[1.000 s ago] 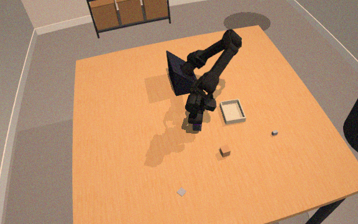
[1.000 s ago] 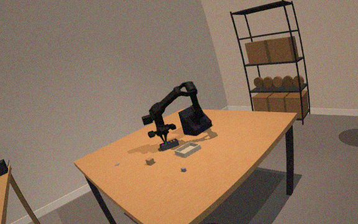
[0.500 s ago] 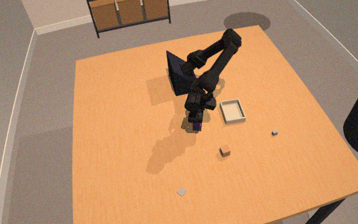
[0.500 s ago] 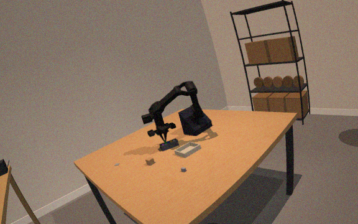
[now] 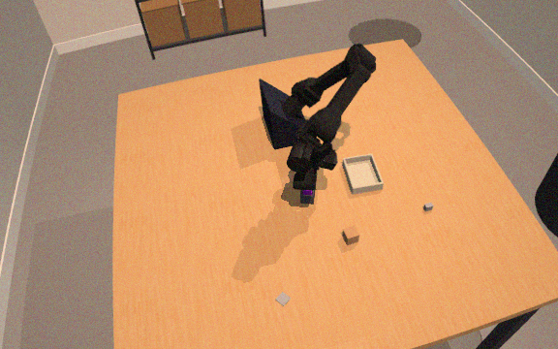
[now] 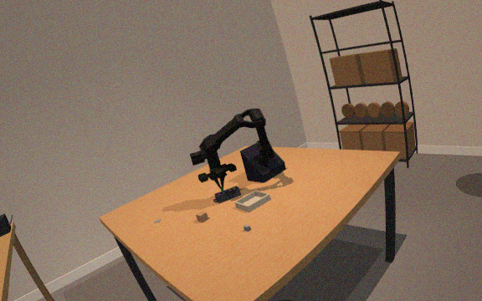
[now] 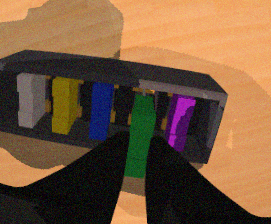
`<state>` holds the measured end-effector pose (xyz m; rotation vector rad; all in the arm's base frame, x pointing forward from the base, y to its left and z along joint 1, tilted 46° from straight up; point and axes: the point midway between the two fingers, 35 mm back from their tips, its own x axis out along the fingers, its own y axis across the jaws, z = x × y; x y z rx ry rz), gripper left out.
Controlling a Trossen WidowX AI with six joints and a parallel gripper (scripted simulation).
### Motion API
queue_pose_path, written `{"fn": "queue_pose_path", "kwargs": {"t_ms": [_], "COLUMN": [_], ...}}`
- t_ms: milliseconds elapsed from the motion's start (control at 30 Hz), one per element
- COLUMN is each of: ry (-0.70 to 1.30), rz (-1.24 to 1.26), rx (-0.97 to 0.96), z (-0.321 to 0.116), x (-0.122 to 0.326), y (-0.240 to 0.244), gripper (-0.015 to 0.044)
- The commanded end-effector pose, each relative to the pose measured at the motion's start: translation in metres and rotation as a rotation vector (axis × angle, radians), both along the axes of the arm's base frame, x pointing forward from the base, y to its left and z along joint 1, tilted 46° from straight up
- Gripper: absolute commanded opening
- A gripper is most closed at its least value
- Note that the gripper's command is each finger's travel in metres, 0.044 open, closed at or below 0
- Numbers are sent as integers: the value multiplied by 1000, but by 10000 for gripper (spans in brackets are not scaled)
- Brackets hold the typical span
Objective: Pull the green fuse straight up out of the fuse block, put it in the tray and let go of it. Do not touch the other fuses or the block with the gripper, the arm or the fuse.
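Green fuse [image 7: 143,132]: pinched between the tool's [image 7: 136,163] fingers, raised partly above the fuse block [image 7: 113,106], near the middle of the counter [image 5: 201,233].
Lift: to be kept straight up until the slot is cleared; sideways drift is judged risky.
Neighbours: blue fuse [image 7: 101,111] and purple fuse [image 7: 180,121] stand just beside it.
Tray [image 5: 362,174]: lies toward the counter's right edge.

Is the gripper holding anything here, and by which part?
Yes: the gripper is shut on the green fuse, its jaws pinching the fuse's near end from either side. The rest of the fuse lies over the fuse block.
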<state>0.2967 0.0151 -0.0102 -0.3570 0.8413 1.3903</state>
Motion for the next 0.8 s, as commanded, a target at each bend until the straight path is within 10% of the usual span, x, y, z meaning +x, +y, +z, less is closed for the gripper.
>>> {"fn": "queue_pose_path", "kwargs": {"t_ms": [0,767], "ry": [-4,-3], "rz": [4,3], "rx": [-5,-5], "z": [2,14], "x": [1,2], "y": [-3,-15], "gripper": [0,0]}}
